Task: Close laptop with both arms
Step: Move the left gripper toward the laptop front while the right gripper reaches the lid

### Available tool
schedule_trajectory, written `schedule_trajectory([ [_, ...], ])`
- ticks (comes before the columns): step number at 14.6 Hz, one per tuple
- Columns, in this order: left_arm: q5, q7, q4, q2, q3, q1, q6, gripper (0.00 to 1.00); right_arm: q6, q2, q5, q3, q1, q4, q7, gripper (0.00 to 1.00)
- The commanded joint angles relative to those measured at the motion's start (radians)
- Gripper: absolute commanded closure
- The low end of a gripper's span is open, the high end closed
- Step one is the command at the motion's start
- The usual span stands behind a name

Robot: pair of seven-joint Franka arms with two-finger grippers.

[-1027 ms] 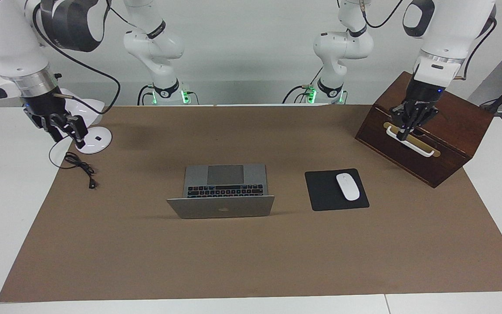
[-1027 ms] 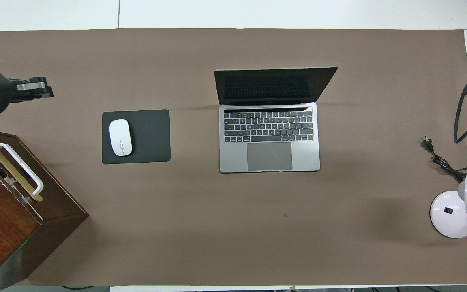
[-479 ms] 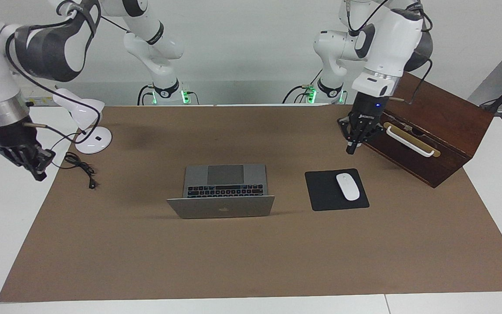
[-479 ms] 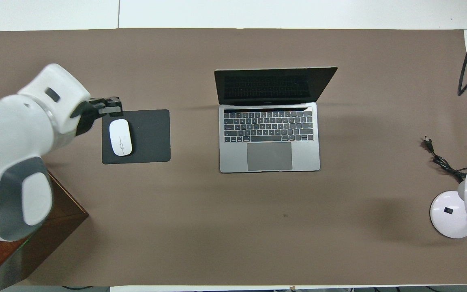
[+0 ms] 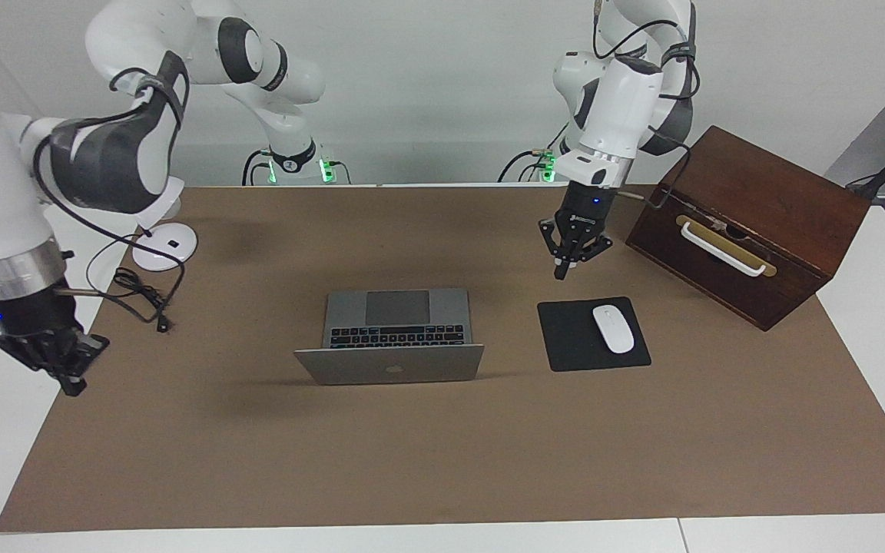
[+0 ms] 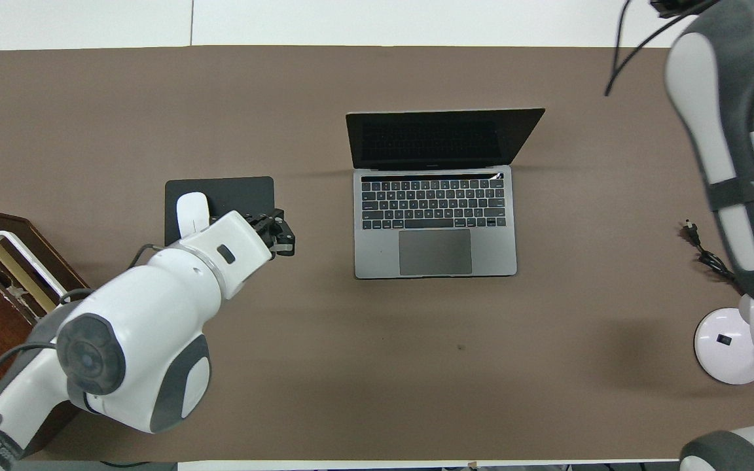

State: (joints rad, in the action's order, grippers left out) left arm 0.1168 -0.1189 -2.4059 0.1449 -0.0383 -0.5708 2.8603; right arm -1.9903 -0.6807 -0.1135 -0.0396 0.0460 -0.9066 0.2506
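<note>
Nothing done yet: MacBook [image 5: 389, 335] lid up, untouched. Left gripper [image 5: 561, 273] at its 2 o'clock, right gripper [image 5: 74, 386] at 9; both are shut.

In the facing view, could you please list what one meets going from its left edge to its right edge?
Right gripper → lamp base → laptop → left gripper → mouse → wooden box.

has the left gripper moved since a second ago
Yes. The left gripper has moved away from the wooden box and now hangs over the bare mat between the mouse pad and the laptop.
</note>
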Motion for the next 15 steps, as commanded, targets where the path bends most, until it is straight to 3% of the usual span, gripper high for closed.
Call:
schedule_trajectory([
  [1,0.017,0.031,-0.076,-0.037,-0.017,-0.075,0.155,1.0,-0.031,-0.059,-0.025,0.009,0.09,0.048,0.158,1.0],
  [7,0.015,0.033,-0.093,-0.149,-0.017,-0.146,0.344,1.0,-0.08,-0.074,-0.123,0.012,0.282,-0.021,0.458,1.0],
  [9,0.015,0.035,-0.093,-0.206,-0.017,-0.174,0.437,1.0,-0.096,-0.083,-0.176,0.009,0.293,-0.038,0.487,1.0],
  [15,0.015,0.039,-0.085,-0.33,-0.018,-0.212,0.574,1.0,-0.094,-0.088,-0.178,0.006,0.295,-0.038,0.51,1.0],
])
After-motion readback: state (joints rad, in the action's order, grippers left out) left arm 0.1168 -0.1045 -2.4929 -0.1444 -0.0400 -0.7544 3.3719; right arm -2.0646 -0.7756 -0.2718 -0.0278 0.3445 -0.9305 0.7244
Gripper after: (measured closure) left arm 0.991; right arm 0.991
